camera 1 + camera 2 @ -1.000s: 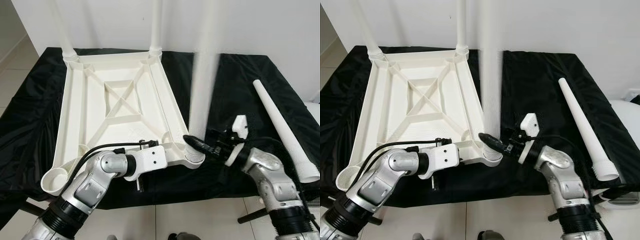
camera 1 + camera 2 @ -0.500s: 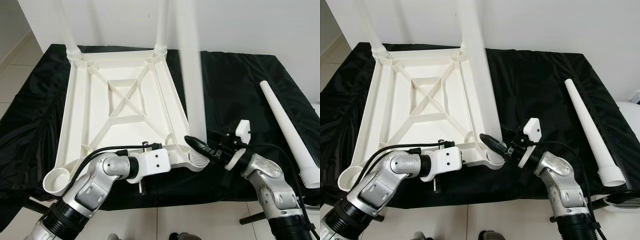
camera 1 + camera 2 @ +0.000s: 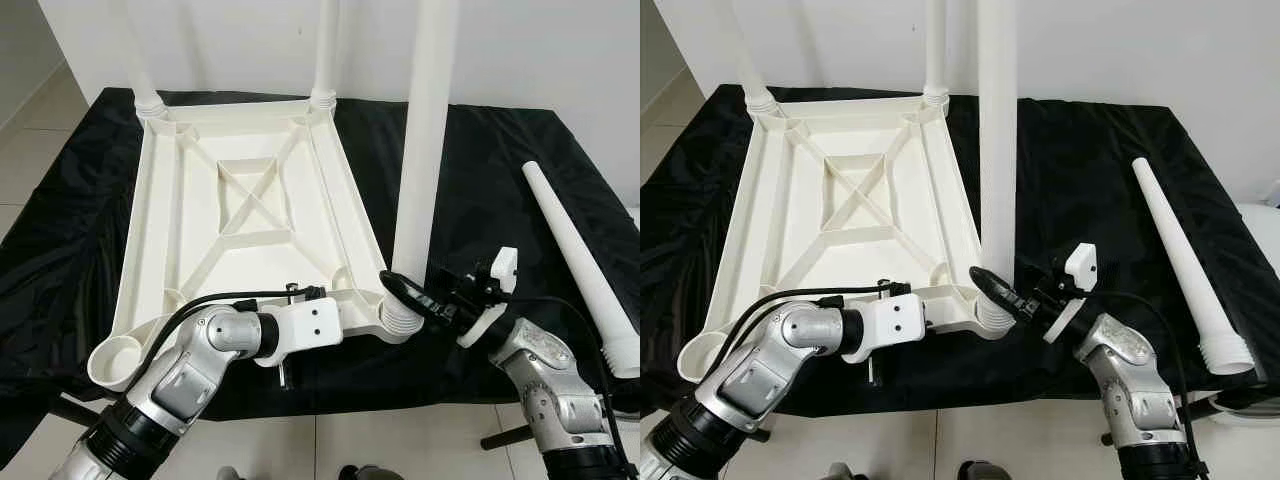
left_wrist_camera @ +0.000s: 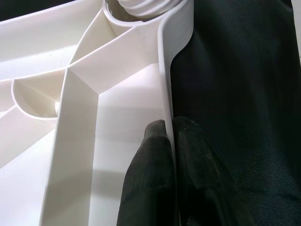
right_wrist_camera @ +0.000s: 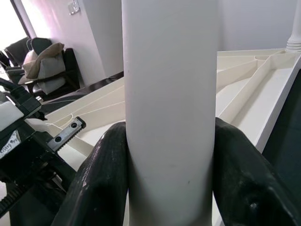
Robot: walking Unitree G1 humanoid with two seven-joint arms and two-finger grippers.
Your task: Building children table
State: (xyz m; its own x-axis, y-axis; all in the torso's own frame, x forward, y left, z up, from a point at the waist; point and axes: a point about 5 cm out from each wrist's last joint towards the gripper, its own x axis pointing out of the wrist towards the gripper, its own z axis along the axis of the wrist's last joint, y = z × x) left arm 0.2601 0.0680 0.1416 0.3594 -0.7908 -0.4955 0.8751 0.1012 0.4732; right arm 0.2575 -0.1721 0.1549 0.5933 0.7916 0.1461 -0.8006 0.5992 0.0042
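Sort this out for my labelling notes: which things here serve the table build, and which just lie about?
In the job:
- upturned tabletop, rim pinched by left end effector
- leg gripped by right end effector
- two fitted legs
- spare leg

Lying about:
- black cloth

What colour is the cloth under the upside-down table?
Black cloth, clearest in the right eye view.

A home room is showing here: pale floor tiles (image 3: 30, 130) are running under a counter (image 3: 1090, 160) that is wearing a loose black cloth, plain white walls (image 3: 560, 50) are standing behind it, and in the right wrist view a dark armchair (image 5: 44, 61) with a tan cushion (image 5: 42, 52) is sitting by a wall bearing a light switch (image 5: 73, 6)
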